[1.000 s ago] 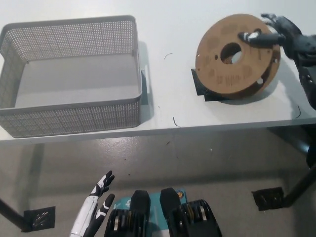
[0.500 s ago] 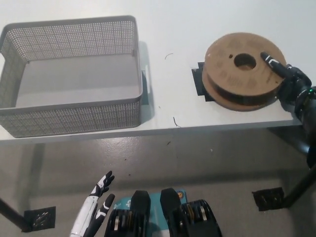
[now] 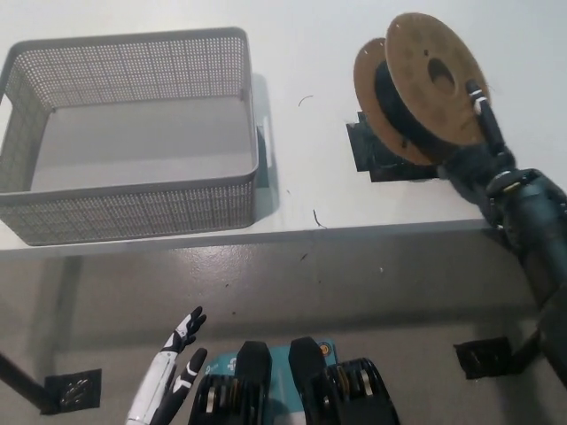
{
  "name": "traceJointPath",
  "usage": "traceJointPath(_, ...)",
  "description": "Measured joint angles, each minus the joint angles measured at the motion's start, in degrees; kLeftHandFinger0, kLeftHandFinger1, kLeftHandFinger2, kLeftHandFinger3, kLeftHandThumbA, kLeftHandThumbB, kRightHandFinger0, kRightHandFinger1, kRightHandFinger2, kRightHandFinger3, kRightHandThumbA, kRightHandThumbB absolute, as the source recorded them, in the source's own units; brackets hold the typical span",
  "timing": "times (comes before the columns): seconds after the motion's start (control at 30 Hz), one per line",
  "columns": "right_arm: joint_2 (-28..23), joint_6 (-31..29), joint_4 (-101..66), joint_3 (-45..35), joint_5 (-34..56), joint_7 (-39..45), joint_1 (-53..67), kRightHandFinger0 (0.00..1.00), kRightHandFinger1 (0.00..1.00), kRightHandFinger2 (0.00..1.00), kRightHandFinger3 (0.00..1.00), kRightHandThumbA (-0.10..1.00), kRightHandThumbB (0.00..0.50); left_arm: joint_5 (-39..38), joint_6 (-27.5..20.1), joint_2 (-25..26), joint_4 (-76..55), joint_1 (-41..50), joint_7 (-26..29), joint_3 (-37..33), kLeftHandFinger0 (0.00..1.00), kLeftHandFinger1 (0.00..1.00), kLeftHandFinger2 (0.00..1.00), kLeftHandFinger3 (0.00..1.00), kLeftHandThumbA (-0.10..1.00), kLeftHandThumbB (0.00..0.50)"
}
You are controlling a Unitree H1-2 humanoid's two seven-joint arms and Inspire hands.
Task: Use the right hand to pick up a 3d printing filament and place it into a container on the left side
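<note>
The black right robot hand (image 3: 485, 158) has its fingers closed on the cardboard filament spool (image 3: 423, 87), tilted up above the bench's (image 3: 301, 190) right front edge, so next comes a carry leftward to the grey mesh basket (image 3: 133, 133), while the white left robot hand (image 3: 170, 372) hangs open below.

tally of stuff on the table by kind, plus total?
Filament spool, tilted up in the right hand: 1
Grey mesh basket: 1
Black mat under the spool: 1
Total: 3
The left hand rests low, off the table.
</note>
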Motion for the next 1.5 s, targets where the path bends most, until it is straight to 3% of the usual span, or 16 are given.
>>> traceJointPath(0.23, 2.35, 1.78, 0.15, 0.61, 2.68, -0.02, -4.49, 0.00, 0.09, 0.67, 1.00, -0.10, 0.058, 0.19, 0.00, 0.00, 0.01, -0.51, -0.01, -0.01, 1.00, 1.00, 1.00, 1.00, 1.00, 0.202)
traceJointPath(0.3, 2.51, 1.93, 0.08, 1.55, 2.77, -0.02, -6.30, 0.00, 0.10, 0.63, 0.93, -0.10, 0.114, 0.22, 0.00, 0.00, 0.01, -0.59, -0.01, -0.01, 1.00, 1.00, 1.00, 1.00, 1.00, 0.206)
traceJointPath(0.37, 2.75, 1.93, -0.05, 2.72, 2.77, -0.02, -7.98, 0.00, 0.07, 0.61, 0.97, -0.10, 0.058, 0.28, 0.00, 0.00, 0.01, -0.63, -0.01, -0.01, 1.00, 1.00, 1.00, 1.00, 1.00, 0.206)
traceJointPath(0.57, 3.21, 1.95, -0.32, 8.01, 2.65, -0.18, -12.80, 0.00, 0.09, 0.62, 1.00, -0.10, 0.048, 0.51, 0.00, 0.00, 0.02, -0.78, -0.03, -0.02, 1.00, 1.00, 1.00, 1.00, 1.00, 0.205)
traceJointPath(0.77, 3.71, 1.68, -0.50, 18.08, 0.47, -1.04, -17.33, 0.00, 0.21, 0.89, 1.00, -0.10, 0.056, 0.97, -0.01, 0.02, 0.02, -0.94, -0.05, -0.03, 1.00, 1.00, 1.00, 1.00, 1.00, 0.207)
traceJointPath(0.87, 4.44, 1.20, -0.55, 23.54, -1.38, -2.01, -19.06, 0.00, 0.18, 0.81, 0.90, -0.10, 0.089, 1.05, -0.04, 0.06, 0.02, -1.01, -0.12, -0.03, 1.00, 1.00, 1.00, 1.00, 1.00, 0.209)
traceJointPath(0.93, 5.57, 0.31, -0.57, 28.62, -3.23, -3.54, -20.58, 0.00, 0.28, 0.88, 0.50, -0.10, 0.101, 1.10, -0.07, 0.07, 0.02, -1.08, -0.25, -0.06, 1.00, 1.00, 1.00, 1.00, 1.00, 0.211)
traceJointPath(1.03, 7.39, -1.20, -0.57, 35.07, -5.78, -5.47, -21.46, 0.02, 0.44, 0.88, 0.71, -0.10, 0.165, 1.15, -0.08, 0.08, 0.02, -1.10, -0.34, -0.09, 1.00, 1.00, 1.00, 1.00, 1.00, 0.219)
traceJointPath(1.1, 8.59, -1.89, -0.54, 39.35, -7.73, -6.93, -21.48, 0.00, 0.36, 0.70, 0.48, -0.10, 0.226, 1.20, -0.07, 0.07, 0.02, -1.11, -0.38, -0.11, 1.00, 1.00, 1.00, 1.00, 1.00, 0.219)
traceJointPath(1.2, 10.80, -2.08, -0.38, 47.83, -11.77, -10.15, -21.17, 0.03, 0.37, 0.61, 0.38, -0.10, 0.212, 1.22, -0.04, 0.07, 0.02, -1.11, -0.51, -0.16, 1.00, 1.00, 1.00, 1.00, 1.00, 0.213)
traceJointPath(1.3, 13.00, -2.13, -0.12, 55.11, -15.54, -13.62, -20.85, 0.20, 0.44, 0.61, 0.48, -0.10, 0.169, 1.26, -0.03, 0.08, 0.01, -1.11, -0.83, -0.17, 1.00, 1.00, 1.00, 1.00, 1.00, 0.219)
traceJointPath(1.33, 13.50, -2.22, -0.16, 56.99, -16.33, -14.71, -21.01, 0.25, 0.45, 0.57, 0.66, -0.10, 0.189, 1.26, -0.03, 0.08, 0.01, -1.12, -0.93, -0.19, 1.00, 1.00, 1.00, 1.00, 1.00, 0.216)
traceJointPath(1.37, 14.02, -2.28, -0.18, 58.71, -17.05, -15.52, -21.29, 0.20, 0.40, 0.52, 0.70, -0.10, 0.189, 1.26, -0.03, 0.08, -0.01, -1.13, -1.03, -0.19, 1.00, 1.00, 1.00, 1.00, 1.00, 0.216)
traceJointPath(1.4, 14.47, -2.29, -0.18, 59.98, -17.78, -16.43, -21.58, 0.07, 0.25, 0.41, 0.89, -0.10, 0.199, 1.29, -0.03, 0.08, -0.02, -1.12, -1.12, -0.20, 1.00, 1.00, 1.00, 1.00, 1.00, 0.217)
traceJointPath(1.47, 15.96, -2.31, -0.16, 63.12, -19.55, -18.81, -22.31, 0.10, 0.26, 0.38, 0.64, -0.10, 0.191, 1.42, -0.03, 0.09, -0.06, -1.12, -1.43, -0.24, 1.00, 1.00, 1.00, 1.00, 1.00, 0.215)
traceJointPath(1.5, 16.32, -2.31, -0.14, 63.71, -19.92, -19.34, -22.48, 0.15, 0.31, 0.43, 0.73, -0.10, 0.179, 1.47, -0.03, 0.09, -0.09, -1.13, -1.50, -0.25, 1.00, 1.00, 1.00, 1.00, 1.00, 0.220)
